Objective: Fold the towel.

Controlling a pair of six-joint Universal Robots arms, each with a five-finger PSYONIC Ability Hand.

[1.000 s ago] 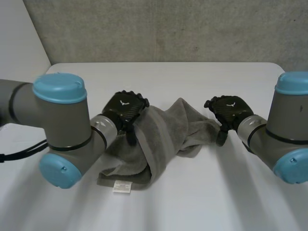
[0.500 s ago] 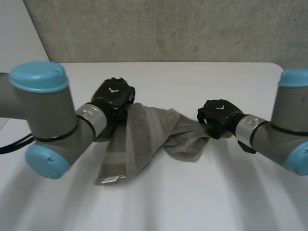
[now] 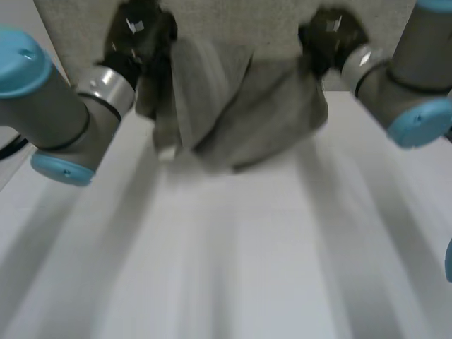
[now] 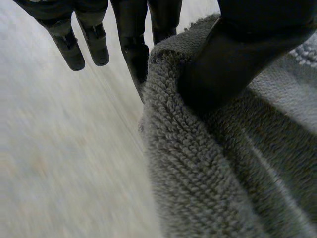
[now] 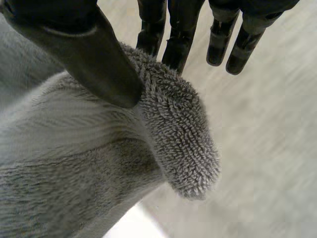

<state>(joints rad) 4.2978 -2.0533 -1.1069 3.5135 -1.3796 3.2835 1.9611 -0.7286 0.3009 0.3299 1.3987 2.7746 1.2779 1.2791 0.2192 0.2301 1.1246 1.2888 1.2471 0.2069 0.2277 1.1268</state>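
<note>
Towel (image 3: 244, 120) was soft, limp terry; we had left hand (image 3: 139, 32) and right hand (image 3: 328, 30) each pinching its top edge, thumb against fingers (image 4: 133, 49).

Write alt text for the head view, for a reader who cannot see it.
A grey towel hangs bunched in loose folds between two black robot hands held high over a white table. The left hand grips the towel's upper edge at one end and the right hand grips it at the other.
</note>
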